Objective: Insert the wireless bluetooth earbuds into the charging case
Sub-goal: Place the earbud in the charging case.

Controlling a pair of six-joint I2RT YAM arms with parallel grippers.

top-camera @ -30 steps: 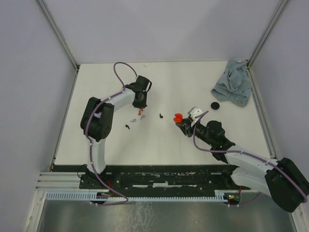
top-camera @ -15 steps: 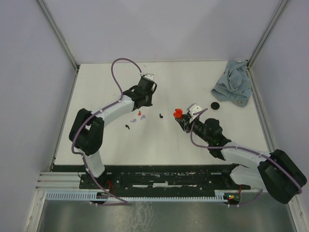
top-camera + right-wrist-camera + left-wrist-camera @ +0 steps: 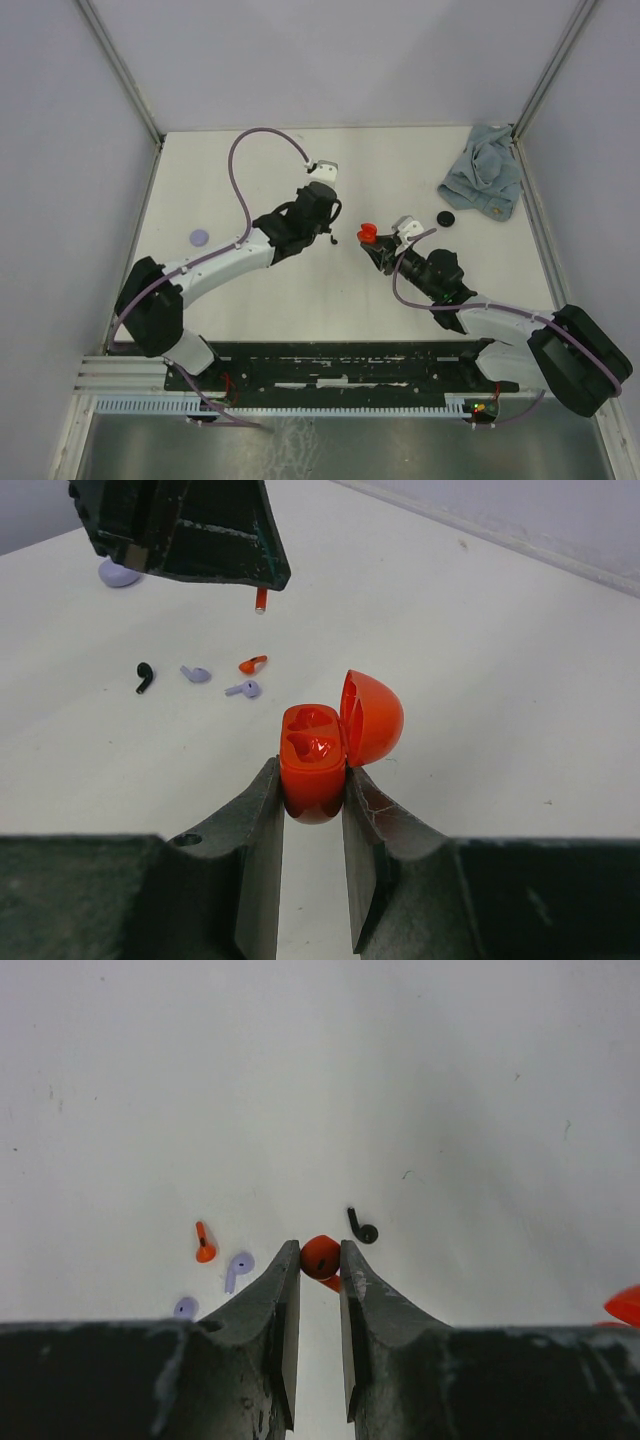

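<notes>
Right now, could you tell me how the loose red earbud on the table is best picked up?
Probably by its round head, straight from above: the red earbud lies flat on the table, its thin stem offering little to pinch.

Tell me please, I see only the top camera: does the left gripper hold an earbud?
Observer: Yes, the left wrist view shows the left gripper shut on a red earbud.
Operator: And the other arm?
Observer: The right gripper holds the red case, lid open, both sockets empty.
Operator: How many earbuds lie loose?
Observer: Five: two black earbuds, two lilac earbuds, a second red earbud.
</notes>
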